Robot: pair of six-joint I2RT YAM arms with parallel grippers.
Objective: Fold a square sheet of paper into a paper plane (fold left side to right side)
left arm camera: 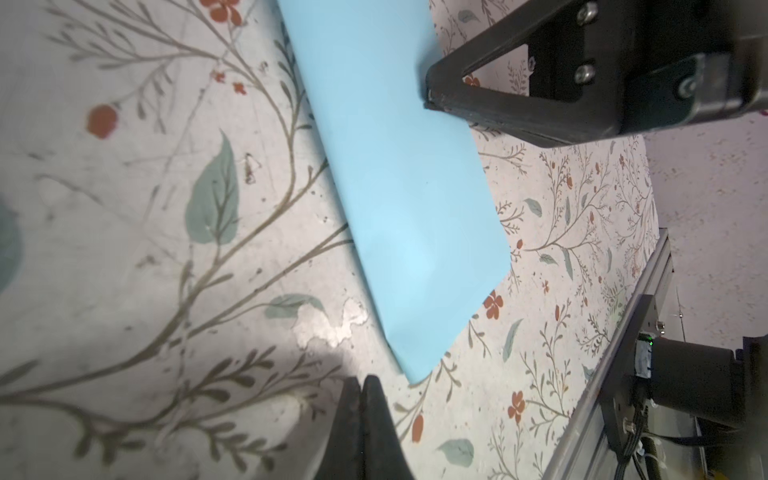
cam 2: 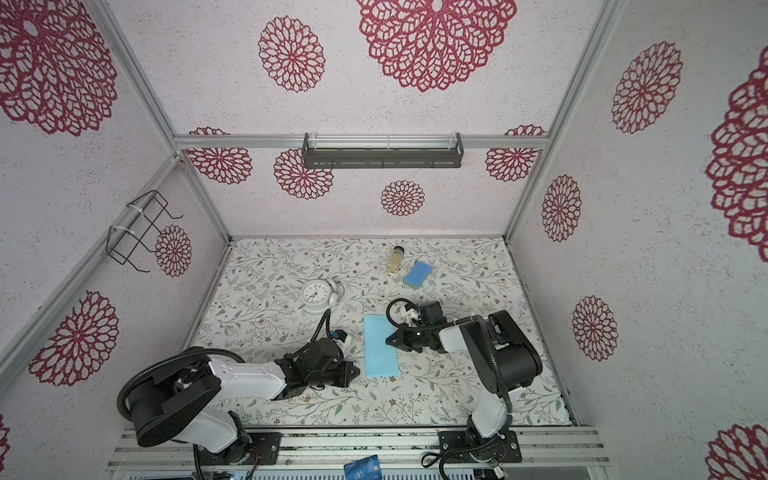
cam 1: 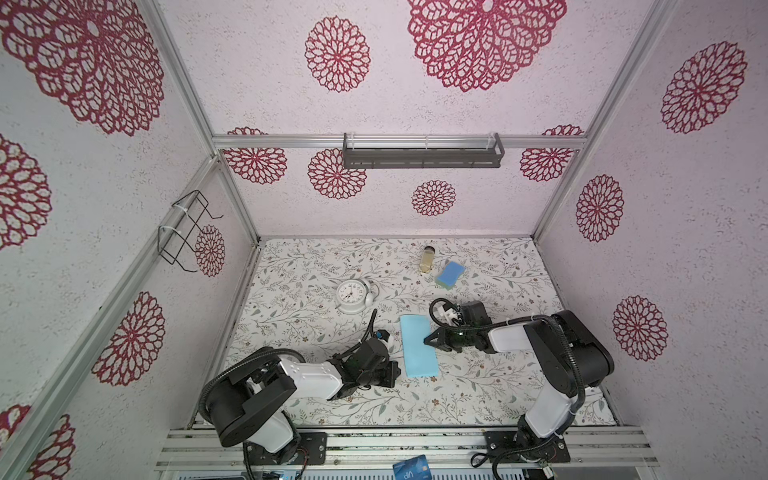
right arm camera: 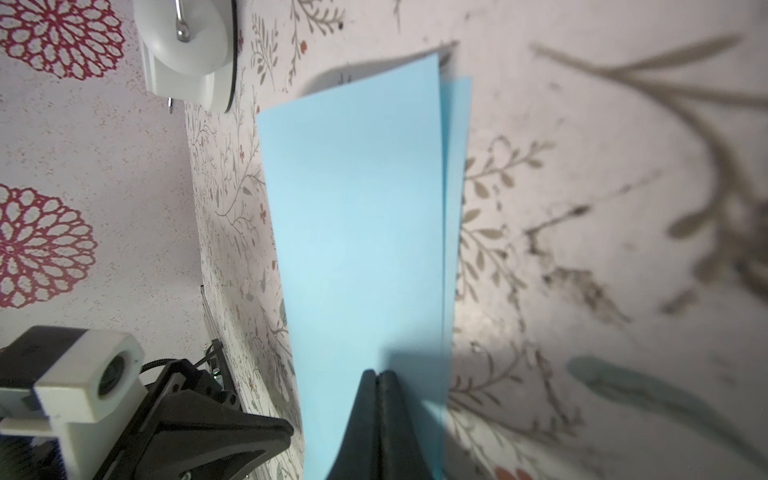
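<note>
In both top views the square sheet of paper (cam 1: 417, 347) (cam 2: 380, 353) lies near the middle of the worktop (cam 1: 478, 395), a little toward its front edge, as a narrow doubled rectangle. Judging by that, the left-to-right fold is made, but there is no nose or wing, so every slanted fold of the plane is left to do. The right claw (cam 1: 426, 341) (cam 2: 388, 341) reaches in from the right edge with its jaws together and its tip on the sheet's right long side, gripping nothing. The left claw (cam 1: 396, 372) (cam 2: 355, 371) lies low just beside the sheet's front left corner, jaws together and empty. In the left wrist view the left claw (left arm camera: 361, 380) shows its two tips pressed to each other on bare worktop, close to the sheet's (left arm camera: 407, 208) corner but apart from it, while the right claw (left arm camera: 430, 97) meets the far long edge. In the right wrist view the right claw (right arm camera: 378, 374) is closed over the top layer of the sheet (right arm camera: 357, 249) and seems to press on it, though real contact is hard to confirm. Beyond it the lower layer peeks out past the upper, so the open edges are not quite matched and the fold probably needs flattening. The white clock (right arm camera: 187, 54) stands well apart, toward the back left.
</note>
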